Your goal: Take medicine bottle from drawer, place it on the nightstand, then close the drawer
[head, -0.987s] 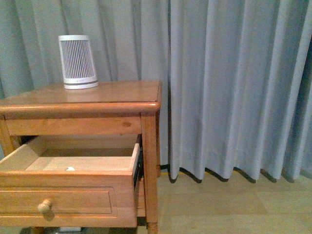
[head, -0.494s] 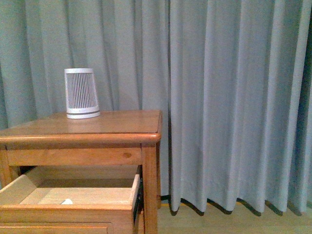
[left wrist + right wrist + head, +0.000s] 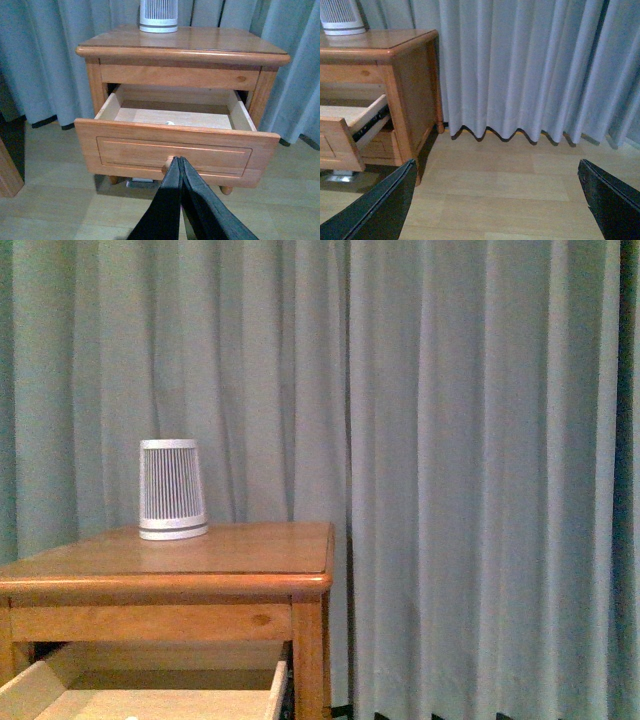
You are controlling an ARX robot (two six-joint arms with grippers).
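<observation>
Front view: your nightstand [image 3: 150, 623] fills the 7 o'clock corner, with a ribbed device [image 3: 173, 489] at 10 o'clock on its worktop [image 3: 260, 552] and a curtain [image 3: 480, 480] behind. The drawer [image 3: 30, 692] stands pulled out at the bottom edge. Neither hand shows here.

Left wrist view: the left hand [image 3: 179, 167] is clenched, fingers pressed together with nothing between them. Its tips are just before the knob [image 3: 166, 163]; you cannot tell whether they touch. The bottle [image 3: 170, 122] lies in the drawer at 6 o'clock of its base, right behind the front panel at mid-width, showing only a white speck.

Right wrist view: the right hand [image 3: 496, 167] is released, fingers wide apart over bare floor [image 3: 485, 205], off the nightstand's 3 o'clock side.

You look to be at the first step: drawer open, bottle not yet taken. Next, spread the left fingers, lift over the panel and come down steeply, since the bottle is small and tucked against the wood
</observation>
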